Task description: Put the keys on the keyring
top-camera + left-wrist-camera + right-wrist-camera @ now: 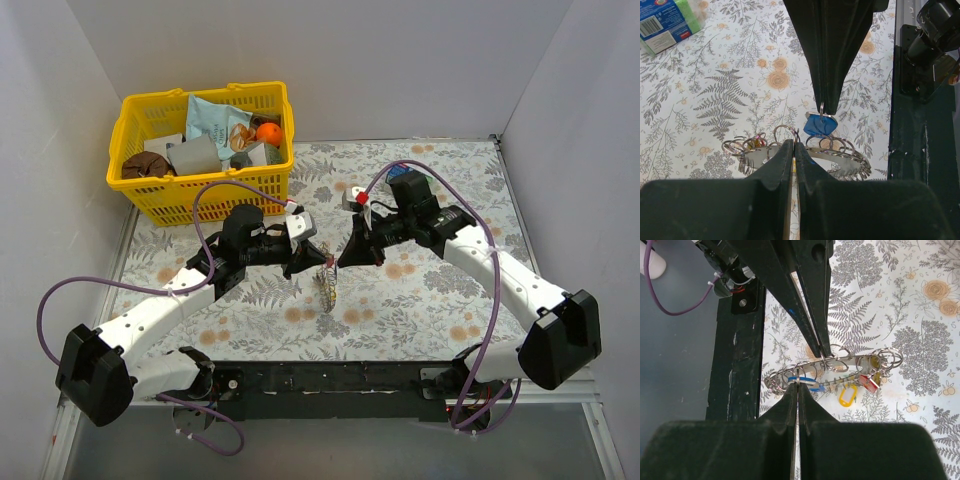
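The keyring (845,362), a large thin metal hoop carrying several small split rings, hangs edge-on between both grippers above the floral cloth; it also shows in the top view (327,283) and the left wrist view (840,161). My left gripper (794,147) is shut on the hoop's rim. My right gripper (798,385) is shut on the small ring of the blue key (802,382), held against the hoop; the blue head shows in the left wrist view (820,125). A yellow key tag (847,395) and a red one (869,383) dangle from the hoop.
A yellow basket (128,160) with a blue-green packet (215,120) and other items stands at the back left. A blue-white carton (660,27) lies on the cloth. The black front rail (735,365) is close below.
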{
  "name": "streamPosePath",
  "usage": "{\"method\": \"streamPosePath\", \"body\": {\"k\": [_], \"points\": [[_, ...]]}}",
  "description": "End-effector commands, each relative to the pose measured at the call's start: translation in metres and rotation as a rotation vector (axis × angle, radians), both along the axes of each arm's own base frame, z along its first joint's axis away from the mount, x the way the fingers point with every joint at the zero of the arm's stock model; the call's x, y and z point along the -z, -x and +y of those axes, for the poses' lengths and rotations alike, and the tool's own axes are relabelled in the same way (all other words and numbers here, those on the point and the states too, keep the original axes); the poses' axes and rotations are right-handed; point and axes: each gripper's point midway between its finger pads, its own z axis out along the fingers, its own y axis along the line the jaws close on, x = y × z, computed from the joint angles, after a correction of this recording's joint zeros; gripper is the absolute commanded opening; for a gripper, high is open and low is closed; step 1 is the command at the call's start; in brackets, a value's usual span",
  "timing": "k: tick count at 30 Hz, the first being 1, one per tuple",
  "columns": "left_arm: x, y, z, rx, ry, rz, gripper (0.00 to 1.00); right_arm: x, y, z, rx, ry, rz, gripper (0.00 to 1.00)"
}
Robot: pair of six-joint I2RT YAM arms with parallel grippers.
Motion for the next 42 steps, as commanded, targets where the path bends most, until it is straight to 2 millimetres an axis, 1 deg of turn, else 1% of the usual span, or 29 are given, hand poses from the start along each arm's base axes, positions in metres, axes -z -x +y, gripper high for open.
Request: {"method": "streamPosePath", "body": {"k": [1,15,18,27,42], "points": [[-0.0321,-0.0017,-0.0070,0.027,0.068,-0.075,0.00,-0.0174,-0.0094,0.0080,-0.010,-0.035,-0.064,0.01],[-0.0328,0.0002,-0.0075,0.036,0.070,-0.075,0.00,-0.0107,-0.0170,0.0059,0.011,0.004,-0.090,0.01],[-0.0328,-0.0002,-0.0072,0.034,0.070,-0.075,0.00,-0.0117,-0.0182,0.0064,0.008,0.003,-0.098,0.01],[-0.0333,-0.0006,-0.0075,0.034,0.071,-0.076,0.00,-0.0179,-0.0153,0.0096,-0.017,-0.022,-0.102,0.01],[-0.0345,-0.0010,-0.0092,0.041,0.074,-0.072,0.00,-0.0167,-0.0088,0.0138,-0.050,-0.025,-0.086,0.01]]}}
